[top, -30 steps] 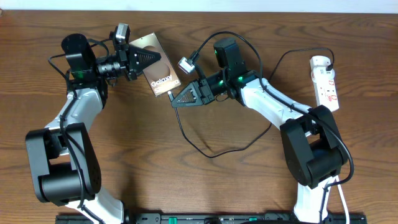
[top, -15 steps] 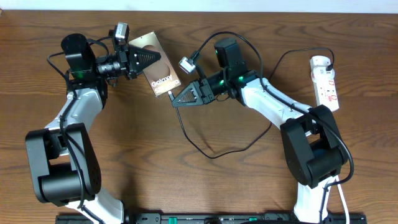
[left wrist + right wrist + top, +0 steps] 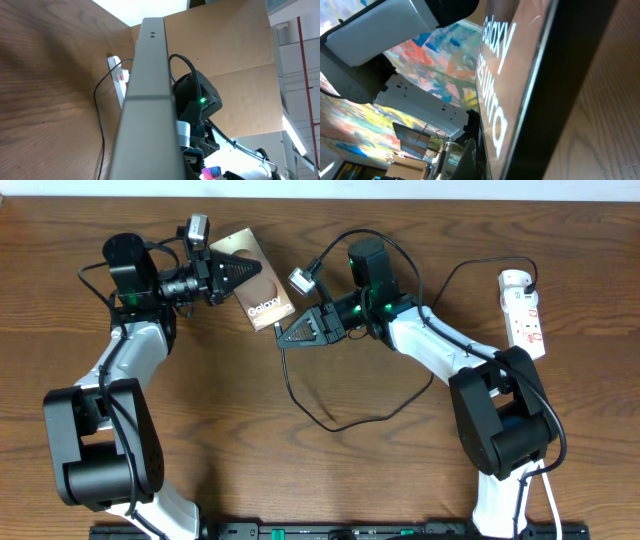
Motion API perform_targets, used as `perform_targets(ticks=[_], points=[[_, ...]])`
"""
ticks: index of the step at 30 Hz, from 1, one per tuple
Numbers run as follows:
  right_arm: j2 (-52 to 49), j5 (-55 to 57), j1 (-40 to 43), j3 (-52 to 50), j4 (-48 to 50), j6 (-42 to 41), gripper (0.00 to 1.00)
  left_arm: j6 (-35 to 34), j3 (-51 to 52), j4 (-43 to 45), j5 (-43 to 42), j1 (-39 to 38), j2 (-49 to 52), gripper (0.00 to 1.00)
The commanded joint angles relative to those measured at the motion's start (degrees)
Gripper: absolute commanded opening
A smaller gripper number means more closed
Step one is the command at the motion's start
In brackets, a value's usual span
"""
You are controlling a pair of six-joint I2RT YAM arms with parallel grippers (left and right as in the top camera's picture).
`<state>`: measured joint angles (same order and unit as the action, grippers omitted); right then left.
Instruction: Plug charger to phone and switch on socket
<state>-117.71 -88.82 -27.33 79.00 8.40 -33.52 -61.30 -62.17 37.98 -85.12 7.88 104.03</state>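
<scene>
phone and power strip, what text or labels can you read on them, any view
"Galaxy": white lettering on the phone face, readable in the overhead and right wrist views.
"...Ultra": second line under it in the right wrist view; its first characters are unclear.
Power strip: only red marks, too small to read.

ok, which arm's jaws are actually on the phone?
The left gripper: its jaws clamp the phone at its upper end. The right gripper sits just off its lower corner.

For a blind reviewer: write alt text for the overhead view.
The left claw grips the phone over a wooden table; the right claw meets its lower corner, the black charger trailing in a loop. The white socket lies far right.
</scene>
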Motion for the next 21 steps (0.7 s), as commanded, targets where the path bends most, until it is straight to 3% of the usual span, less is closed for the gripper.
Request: perform_targets(ticks=[1, 21], points=[[0.74, 1.2, 0.66, 1.11, 1.05, -0.37, 0.01, 2.56, -0.5, 0.31, -4.94, -1.86, -1.81, 0.08], [0.74, -0.57, 0.94, 1.11, 1.01, -0.33, 0.01, 1.03, -0.5, 0.26, -4.98, -1.86, -1.81, 0.07]])
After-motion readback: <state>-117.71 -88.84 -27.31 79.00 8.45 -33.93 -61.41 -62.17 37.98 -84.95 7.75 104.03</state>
